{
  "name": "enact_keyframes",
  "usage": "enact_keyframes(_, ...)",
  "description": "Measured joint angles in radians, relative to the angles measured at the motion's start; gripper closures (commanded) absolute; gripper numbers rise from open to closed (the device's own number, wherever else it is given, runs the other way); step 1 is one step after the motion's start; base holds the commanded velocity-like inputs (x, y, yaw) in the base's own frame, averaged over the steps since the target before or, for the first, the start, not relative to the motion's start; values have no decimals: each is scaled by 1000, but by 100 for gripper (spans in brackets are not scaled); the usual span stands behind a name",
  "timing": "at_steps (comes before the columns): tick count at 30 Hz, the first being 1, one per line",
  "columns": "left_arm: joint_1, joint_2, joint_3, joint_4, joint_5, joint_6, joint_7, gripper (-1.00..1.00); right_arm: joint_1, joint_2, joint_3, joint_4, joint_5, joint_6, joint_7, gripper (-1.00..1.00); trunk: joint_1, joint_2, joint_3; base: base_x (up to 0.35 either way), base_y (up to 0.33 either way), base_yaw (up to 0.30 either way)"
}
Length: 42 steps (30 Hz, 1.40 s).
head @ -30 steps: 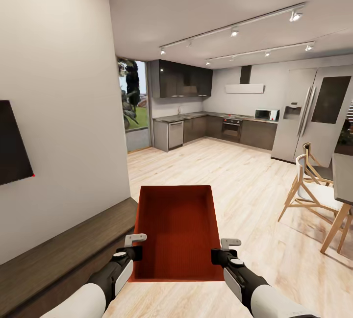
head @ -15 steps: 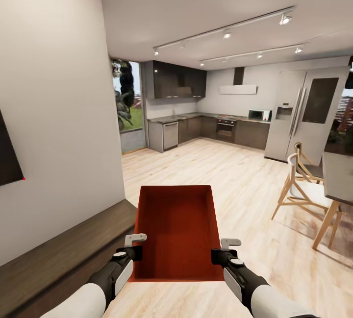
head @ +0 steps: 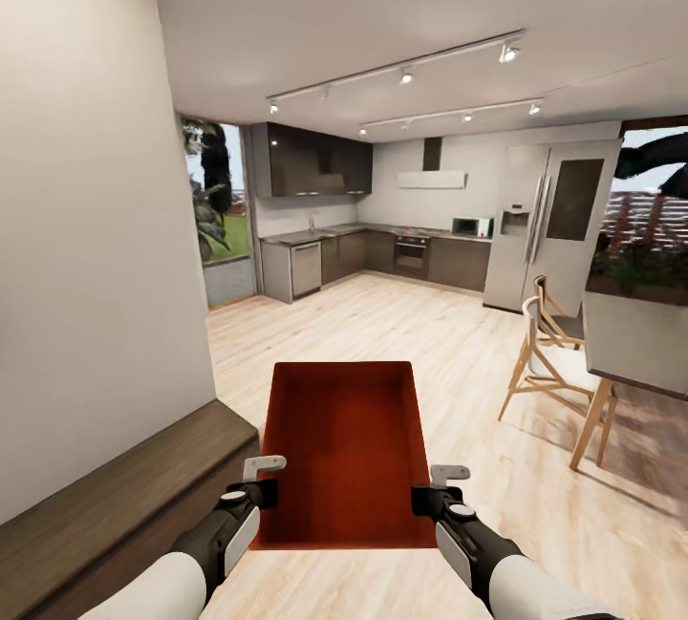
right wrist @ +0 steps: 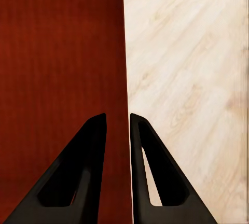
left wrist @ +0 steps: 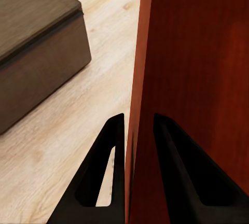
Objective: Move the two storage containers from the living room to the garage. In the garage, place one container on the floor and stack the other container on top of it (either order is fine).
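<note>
Left jaws (head: 260, 477) narrowly clamp container (head: 346, 448) wall; right jaws (head: 432, 486) clamp opposite wall.

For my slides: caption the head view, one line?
Both end effectors, left and right, carry an orange-red storage container across the wood-plank floor toward the kitchen.

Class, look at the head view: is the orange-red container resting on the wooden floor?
No: the container is held above the floor, its side walls pinched by the left hand and right hand.

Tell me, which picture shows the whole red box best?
The head view: the storage container shows whole there, open top up, carried between the left gripper and right gripper. Each wrist view shows just one wall pinched between black fingers, plus some ribbed inside.
</note>
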Motion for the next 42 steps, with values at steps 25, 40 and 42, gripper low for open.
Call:
enact_keyframes(25, 0, -1, 2, 3, -4, 0, -1, 100, 0, 0, 4, 2, -5, -1, -1, 100, 0, 0, 13, 0, 0, -192)
enact_keyframes(40, 0, -1, 2, 3, -4, 0, 0, 100, 0, -1, 4, 2, -6, -2, 0, 100, 0, 0, 23, 0, 0, -263)
enact_keyframes(42, 0, -1, 3, 3, -5, 0, 0, 100, 0, -1, 4, 2, -6, -2, -1, 100, 0, 0, 25, 0, 0, -263)
